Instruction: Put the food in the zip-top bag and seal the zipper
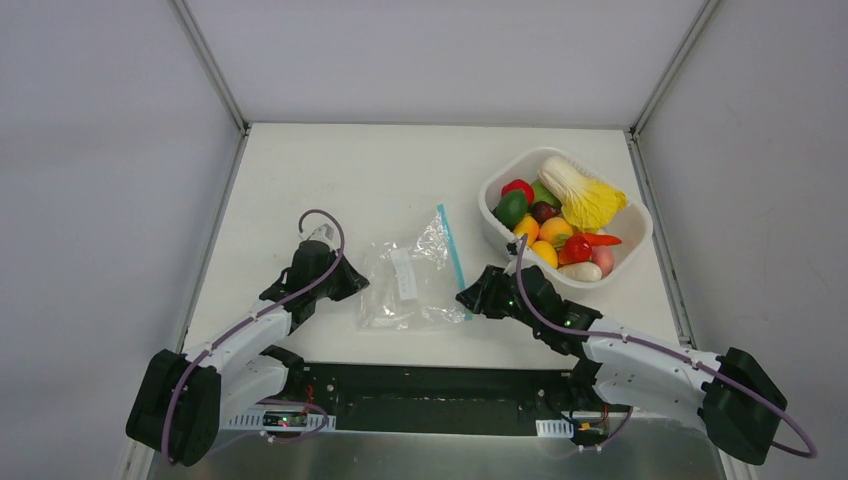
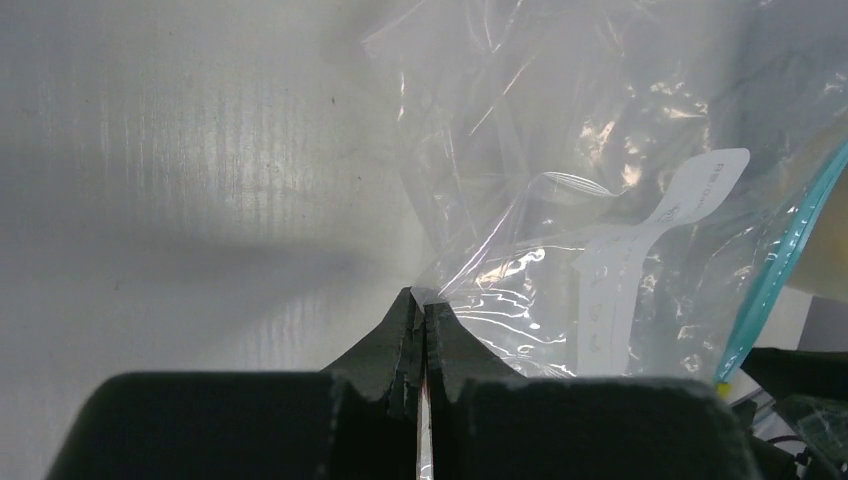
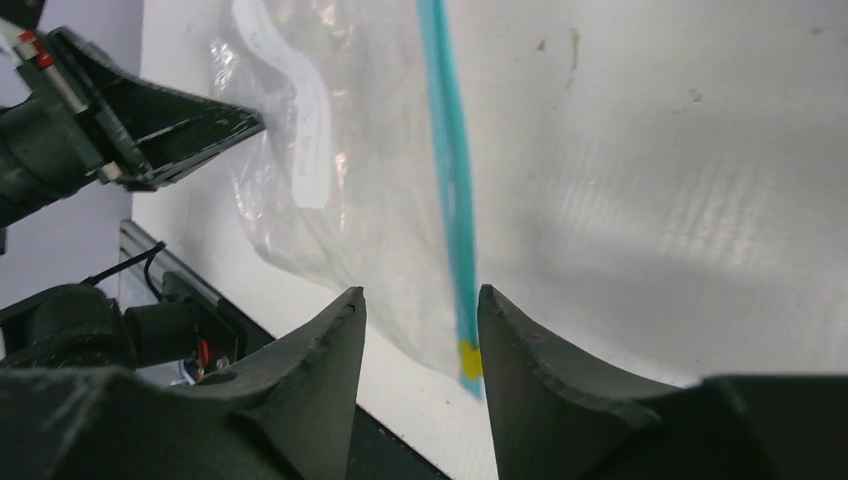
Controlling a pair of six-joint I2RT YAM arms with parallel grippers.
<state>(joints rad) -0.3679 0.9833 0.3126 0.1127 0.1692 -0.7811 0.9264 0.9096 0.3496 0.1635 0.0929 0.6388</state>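
The white table point(image 1: 330, 180) has a white tub point(image 1: 640, 240) on the right, and the food point(image 1: 555, 230) is piled inside it. The zip-top bag point(image 1: 410, 290) lies flat in the middle. The left gripper point(image 2: 424, 300) pinches the bag's left edge tight, and the right gripper point(image 3: 420, 297) waits with jaws apart, holding nothing, at the near end of the blue zipper point(image 3: 450, 170).

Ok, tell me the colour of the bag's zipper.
The zipper is teal-blue, with a yellow end tab; clearest in the right wrist view.
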